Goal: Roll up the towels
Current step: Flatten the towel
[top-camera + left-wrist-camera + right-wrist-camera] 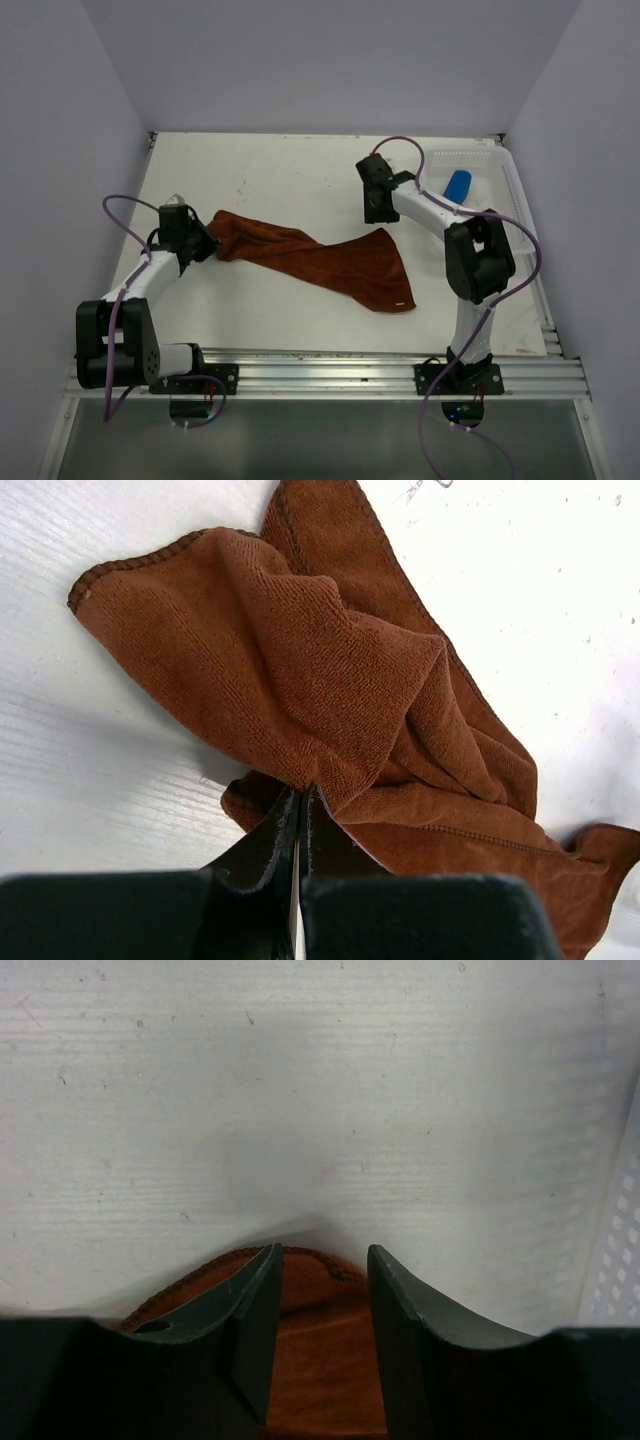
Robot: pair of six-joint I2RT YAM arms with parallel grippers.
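The rust-brown towel (320, 262) lies stretched and rumpled across the table from left to right. My left gripper (205, 245) is shut on a fold at its left end, and the left wrist view shows the jaws (303, 790) pinching bunched brown cloth (330, 680). My right gripper (378, 215) is open just above the towel's far right corner. In the right wrist view the gripper (322, 1255) straddles that brown corner (320, 1360) without closing on it. The blue towel (457, 185) lies rolled in the basket at the back right.
The white mesh basket (510, 190) stands along the table's right edge, close beside my right arm; its wall shows at the right edge of the right wrist view (615, 1260). Walls close in the table on the left, back and right.
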